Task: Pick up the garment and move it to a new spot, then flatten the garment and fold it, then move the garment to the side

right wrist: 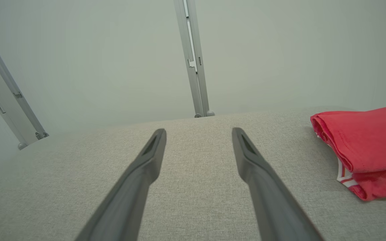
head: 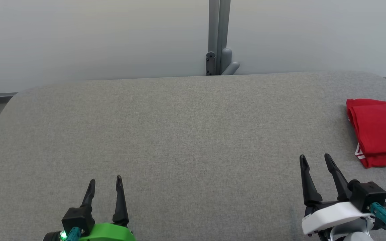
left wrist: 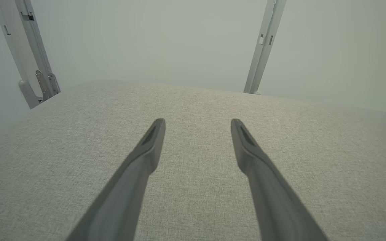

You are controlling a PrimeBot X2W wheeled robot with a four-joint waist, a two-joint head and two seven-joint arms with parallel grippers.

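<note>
A red garment (head: pixel 379 130) lies neatly folded at the right edge of the grey fabric counter (head: pixel 179 134). The right end effector (head: pixel 314 156) sits near it and the left end effector (head: pixel 105 179) well apart, both spread wide and empty. The last step looks done, so the next move probably calls only for keeping the arms clear.

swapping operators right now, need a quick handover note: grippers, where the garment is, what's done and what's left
Left gripper: open, empty, over the bare grey table.
Right gripper: open, empty, apart from the garment.
Red garment: folded, lying at the table's right edge, partly cut off in the head view.
Done: the fold and the move to the side look finished.
Left: probably nothing; check that the fold is tidy.
</note>
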